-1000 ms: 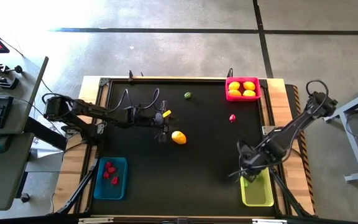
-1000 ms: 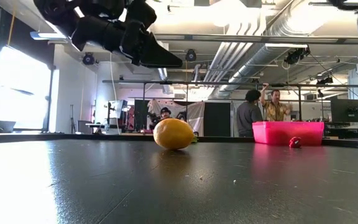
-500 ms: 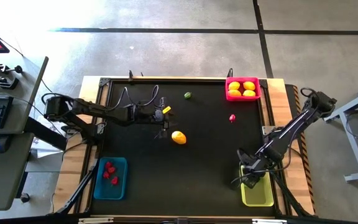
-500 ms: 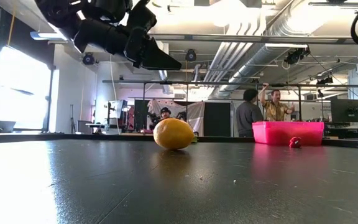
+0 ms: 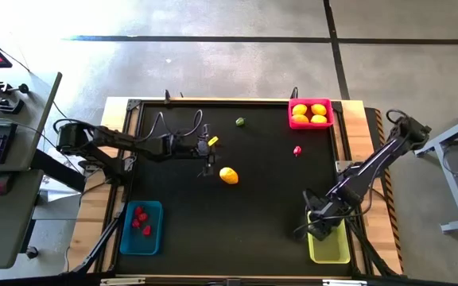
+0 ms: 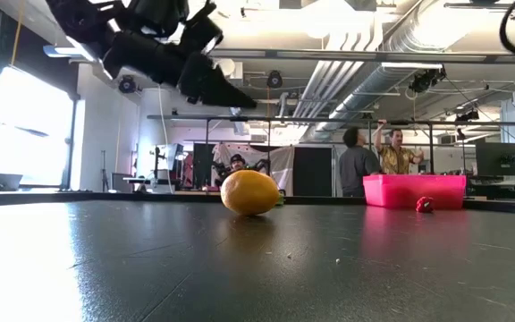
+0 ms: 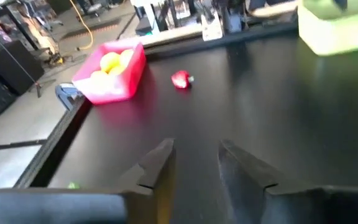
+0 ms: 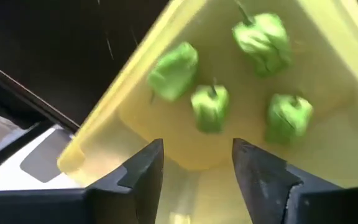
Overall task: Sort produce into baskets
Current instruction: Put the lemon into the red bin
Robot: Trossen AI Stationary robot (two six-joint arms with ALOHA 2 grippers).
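Sorting under way on the black table (image 5: pixel 237 214): my right end effector (image 8: pixel 194 163) hangs over the open yellow-green plastic basket (image 5: pixel 329 245) at the near right corner, its fingers apart and empty, with four small green toy peppers (image 8: pixel 211 107) lying loose inside below it. By my reading, that drop is done and this arm is free for another piece.

My left end effector (image 7: pixel 194 163) hovers above the middle of the table, fingers parted with nothing between them, just beside the egg-sized yellow toy lemon (image 5: pixel 228 175), which rests alone on the surface. Its home, the pink-red plastic basket (image 5: pixel 309 114) at the far right corner, already holds several yellow lemons. A small red toy piece (image 5: pixel 296 149) sits on the table near that basket, and a small green piece (image 5: pixel 240 121) lies near the far edge. Red pieces fill the blue plastic basket (image 5: pixel 141 228) at the near left corner.

Next, I judge, the left arm must shift over the lemon, drop down around it and close, then carry it across to the pink-red basket.
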